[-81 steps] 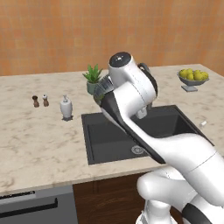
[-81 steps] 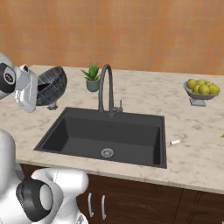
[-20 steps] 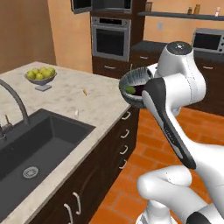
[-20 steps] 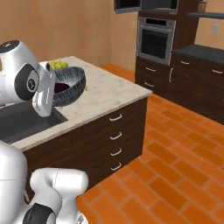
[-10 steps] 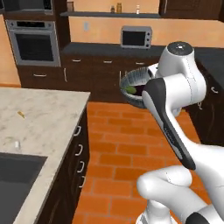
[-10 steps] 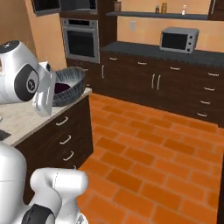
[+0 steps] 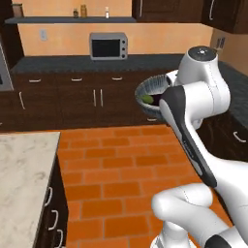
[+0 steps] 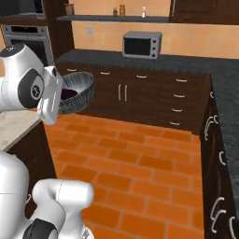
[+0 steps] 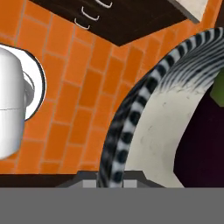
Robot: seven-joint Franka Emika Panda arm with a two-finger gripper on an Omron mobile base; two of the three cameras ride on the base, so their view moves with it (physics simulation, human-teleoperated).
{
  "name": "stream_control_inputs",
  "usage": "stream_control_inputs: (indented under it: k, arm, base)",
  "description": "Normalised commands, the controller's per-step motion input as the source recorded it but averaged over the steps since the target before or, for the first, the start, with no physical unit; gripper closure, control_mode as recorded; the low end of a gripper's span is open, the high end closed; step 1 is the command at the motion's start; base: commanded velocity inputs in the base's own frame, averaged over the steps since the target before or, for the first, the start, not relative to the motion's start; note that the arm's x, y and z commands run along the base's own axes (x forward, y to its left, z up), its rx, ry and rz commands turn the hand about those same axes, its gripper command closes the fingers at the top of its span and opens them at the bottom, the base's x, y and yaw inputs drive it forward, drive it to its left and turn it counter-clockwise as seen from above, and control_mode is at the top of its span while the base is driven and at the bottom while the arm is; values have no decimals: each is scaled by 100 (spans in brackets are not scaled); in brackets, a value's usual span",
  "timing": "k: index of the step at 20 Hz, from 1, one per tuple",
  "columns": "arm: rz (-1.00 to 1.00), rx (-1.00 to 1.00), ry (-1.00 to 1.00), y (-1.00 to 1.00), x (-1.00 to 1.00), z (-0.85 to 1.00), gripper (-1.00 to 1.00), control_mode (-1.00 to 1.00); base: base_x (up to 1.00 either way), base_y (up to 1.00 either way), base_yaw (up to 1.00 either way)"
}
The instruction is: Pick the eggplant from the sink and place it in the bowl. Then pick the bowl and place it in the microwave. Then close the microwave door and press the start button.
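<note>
- hand pinched narrow on the bowl rim, one finger inside and one outside; hand view looks along the streaky wall with the pale speckled inside to one side
- bowl held up in the air by its rim at about chest height of the arm, close against the white wrist, over the orange brick floor; also seen from the other side, roughly level
- eggplant lies inside the bowl, dark purple with greenish end, resting on the bowl floor against the wall; small green-dark bit visible over the rim
- handling guess: bowl looks rigid and wide, held off-centre by one edge so it will want to tip; eggplant is loose and smooth, likely to roll or slide if the bowl tilts; keep it level, slow moves
- grip point seems right: thin rim wall, only place two fingers fit
- counter corner at lower left, well apart from the bowl
- small silver box microwave on the far dark counter, not the target one
- step judged: carrying the loaded bowl toward the microwave; door and start button not yet done
</note>
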Motion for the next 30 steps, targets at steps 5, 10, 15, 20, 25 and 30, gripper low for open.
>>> stream_control_inputs:
  k: [5,10,15,20,25,30]
  arm:
    - [0,0,0,0,0,0,100,100]
    - [0,0,0,0,0,0,100,100]
    - [0,0,0,0,0,0,100,100]
    - [0,0,0,0,0,0,100,100]
    - [0,0,0,0,0,0,100,100]
    - [0,0,0,0,0,0,100,100]
  base:
    - [100,0,-25]
    - [100,0,-29]
    - [100,14,-15]
    - [100,2,41]
    - [100,0,64]
    - [99,0,64]
